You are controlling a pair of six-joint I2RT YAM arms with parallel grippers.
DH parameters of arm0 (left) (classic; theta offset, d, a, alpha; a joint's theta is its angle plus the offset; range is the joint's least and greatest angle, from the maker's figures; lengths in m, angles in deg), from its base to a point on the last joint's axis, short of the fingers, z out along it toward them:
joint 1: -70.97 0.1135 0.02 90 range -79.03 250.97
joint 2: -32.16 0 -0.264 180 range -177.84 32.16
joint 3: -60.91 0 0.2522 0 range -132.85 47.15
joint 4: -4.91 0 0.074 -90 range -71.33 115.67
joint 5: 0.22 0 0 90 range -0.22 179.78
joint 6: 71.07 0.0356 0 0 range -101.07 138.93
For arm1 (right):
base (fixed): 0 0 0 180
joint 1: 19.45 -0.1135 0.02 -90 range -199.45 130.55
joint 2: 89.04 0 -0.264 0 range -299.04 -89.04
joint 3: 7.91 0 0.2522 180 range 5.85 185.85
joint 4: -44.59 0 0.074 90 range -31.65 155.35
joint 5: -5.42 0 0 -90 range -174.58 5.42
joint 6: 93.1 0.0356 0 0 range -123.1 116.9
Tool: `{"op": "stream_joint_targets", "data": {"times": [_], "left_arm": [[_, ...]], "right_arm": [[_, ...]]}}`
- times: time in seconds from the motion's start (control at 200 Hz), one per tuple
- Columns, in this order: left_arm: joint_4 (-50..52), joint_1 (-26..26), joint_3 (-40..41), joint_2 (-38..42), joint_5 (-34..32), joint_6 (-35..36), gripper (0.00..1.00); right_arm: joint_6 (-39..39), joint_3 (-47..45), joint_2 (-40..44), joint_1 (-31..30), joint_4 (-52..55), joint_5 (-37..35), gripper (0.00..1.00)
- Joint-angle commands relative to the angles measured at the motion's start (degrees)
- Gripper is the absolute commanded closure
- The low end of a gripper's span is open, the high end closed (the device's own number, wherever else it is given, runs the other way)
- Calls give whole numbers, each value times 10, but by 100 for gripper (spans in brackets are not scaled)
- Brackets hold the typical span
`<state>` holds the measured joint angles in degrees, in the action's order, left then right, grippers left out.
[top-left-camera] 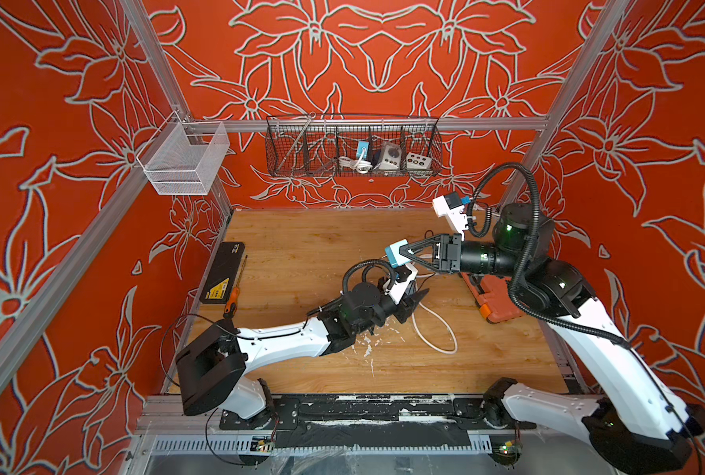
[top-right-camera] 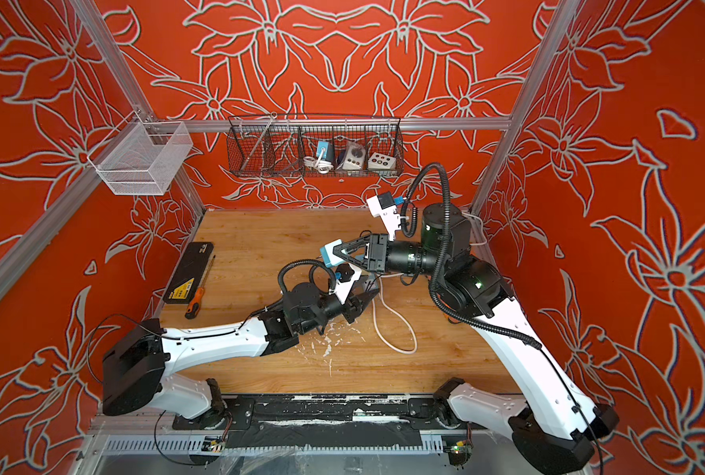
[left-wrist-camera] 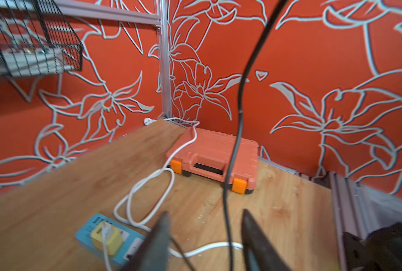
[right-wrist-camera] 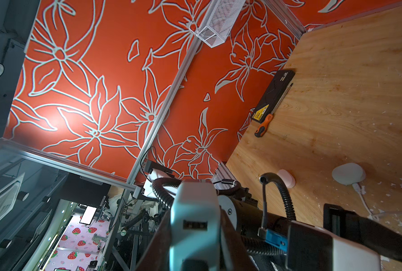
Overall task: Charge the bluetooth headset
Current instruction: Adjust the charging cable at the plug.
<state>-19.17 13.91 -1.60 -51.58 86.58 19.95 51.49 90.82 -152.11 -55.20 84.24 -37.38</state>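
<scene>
The headset case (right-wrist-camera: pixel 348 173), a white oval pod, lay flat on the wooden table (right-wrist-camera: pixel 359 70) with its long axis level along the tabletop. It showed only in the right wrist view. A white plug met its rim on the side toward that camera. The white cable (top-right-camera: pixel 406 352) looped across the table. The left gripper (left-wrist-camera: pixel 205 213) was held well above it, jaws apart, with cable crossing the gap unclamped. The right gripper (top-left-camera: pixel 402 255) was clamped on the charging adapter (top-left-camera: pixel 392 255). The adapter's long axis followed the fingers and pointed toward the left arm's side, its USB port facing the wrist camera.
</scene>
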Motion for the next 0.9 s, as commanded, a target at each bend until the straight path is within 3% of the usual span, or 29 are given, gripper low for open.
{"op": "stream_joint_targets", "data": {"times": [0.0,0.11,0.38,0.675,0.896], "left_arm": [[-3,-2,-1,6,-20,2,81],[21,-2,14,25,-20,0,100],[129,8,33,107,-63,14,100],[284,77,-11,180,-94,15,100],[371,107,-80,189,-86,29,100]], "right_arm": [[5,-1,15,1,-14,10,88],[12,-12,19,6,-30,15,88],[-24,-50,44,21,13,37,88],[-143,-124,85,32,130,75,88],[-247,-119,78,33,257,-37,89]]}}
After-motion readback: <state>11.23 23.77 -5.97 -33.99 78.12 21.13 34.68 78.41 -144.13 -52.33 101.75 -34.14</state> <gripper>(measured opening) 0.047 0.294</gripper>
